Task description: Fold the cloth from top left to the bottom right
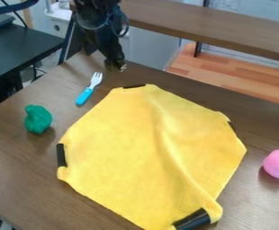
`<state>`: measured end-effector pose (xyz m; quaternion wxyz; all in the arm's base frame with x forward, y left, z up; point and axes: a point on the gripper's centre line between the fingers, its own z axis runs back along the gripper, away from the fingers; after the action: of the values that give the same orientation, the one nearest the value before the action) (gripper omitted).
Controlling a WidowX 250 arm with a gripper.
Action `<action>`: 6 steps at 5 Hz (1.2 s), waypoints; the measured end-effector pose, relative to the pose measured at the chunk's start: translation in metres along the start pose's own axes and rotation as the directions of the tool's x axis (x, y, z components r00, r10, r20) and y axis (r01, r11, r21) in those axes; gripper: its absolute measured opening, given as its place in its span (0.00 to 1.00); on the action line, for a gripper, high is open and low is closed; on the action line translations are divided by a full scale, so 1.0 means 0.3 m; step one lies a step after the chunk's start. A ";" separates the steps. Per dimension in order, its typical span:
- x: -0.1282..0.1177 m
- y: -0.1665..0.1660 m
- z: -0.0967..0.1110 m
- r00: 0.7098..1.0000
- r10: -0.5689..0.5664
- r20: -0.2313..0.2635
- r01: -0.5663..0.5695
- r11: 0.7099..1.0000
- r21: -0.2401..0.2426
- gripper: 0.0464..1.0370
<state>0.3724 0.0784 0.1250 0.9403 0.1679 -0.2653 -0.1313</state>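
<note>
My claw (115,66) hangs over the far end of the brown table (15,134), near the top of the view. I can't tell if it is open or closed. It is apart from the cloth.

The yellow cloth (118,143) is big and lies spread out in front of my claw, on the side toward the camera. Its far edge is the part nearest my claw. A long bump runs down the cloth, going away from my claw and a bit to the right in the view. The cloth has black pieces at its edges. One small black piece (134,86) is close to my claw, at the far edge. Another black piece (60,155) is down and left of my claw, and one (231,126) is off to the right. The biggest black piece (191,219) is the one well away from my claw, at the near edge, where the cloth curls up beside it.

A little fork (89,90) with a blue handle is just down and left of my claw. Farther down and left sits a green lumpy thing (38,119). A pink egg-shaped thing (278,164) is well apart from my claw, far over to the right and nearer the camera.
</note>
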 end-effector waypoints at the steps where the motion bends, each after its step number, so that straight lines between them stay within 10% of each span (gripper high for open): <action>1: -0.015 -0.015 -0.024 1.000 -0.001 -0.025 0.001 1.000 -0.018 0.96; 2: -0.013 -0.025 -0.054 0.994 -0.095 -0.060 0.090 0.993 -0.082 0.96; 6: 0.076 0.018 -0.197 0.946 -0.318 0.057 0.322 0.910 -0.263 0.96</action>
<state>0.4240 0.0902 0.0899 0.9184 0.0794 -0.2199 -0.3192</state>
